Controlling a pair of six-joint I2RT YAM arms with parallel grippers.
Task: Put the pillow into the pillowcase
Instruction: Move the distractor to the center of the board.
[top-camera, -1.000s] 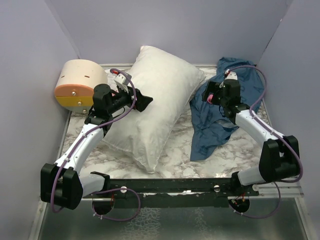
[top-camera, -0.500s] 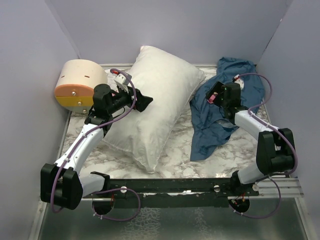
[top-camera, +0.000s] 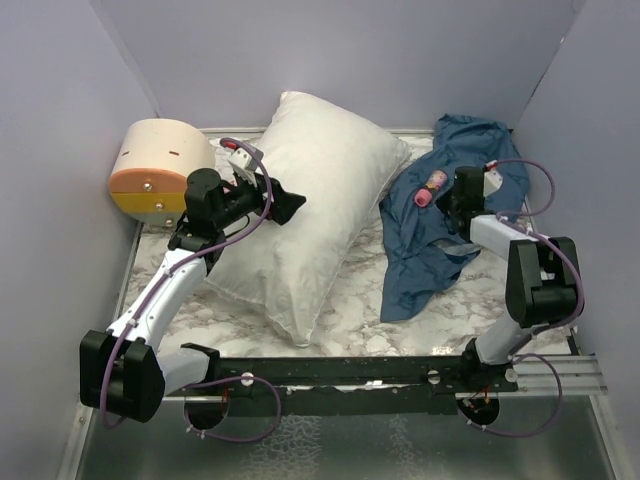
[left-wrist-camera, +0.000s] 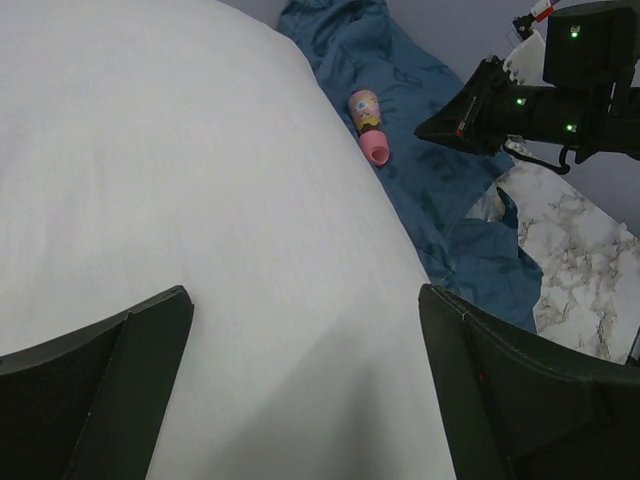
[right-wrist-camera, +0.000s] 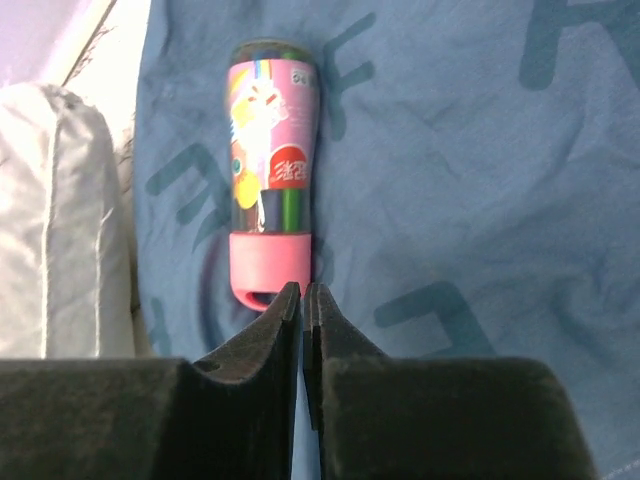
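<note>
The plump white pillow (top-camera: 310, 200) lies diagonally across the table's middle. My left gripper (top-camera: 290, 205) hovers over it, open, with white fabric spanning the wide gap (left-wrist-camera: 305, 295) between its fingers. To the right the blue pillowcase (top-camera: 430, 250) lies crumpled, dark letters printed on it (right-wrist-camera: 450, 200). My right gripper (top-camera: 447, 195) rests low over the pillowcase, jaws pressed together (right-wrist-camera: 302, 290), with nothing visible between them. Its tips end just short of the pink cap of a small bottle (right-wrist-camera: 272, 170) lying on the cloth.
A round beige and orange container (top-camera: 160, 175) stands at the back left against the wall. Purple walls close in on three sides. The marble tabletop (top-camera: 370, 300) shows between pillow and pillowcase. The pink bottle (top-camera: 432, 186) lies near the pillow's right edge.
My right gripper has gone from open to shut and drawn back to the right, uncovering the pink bottle on the pillowcase. The left arm has stayed still.
</note>
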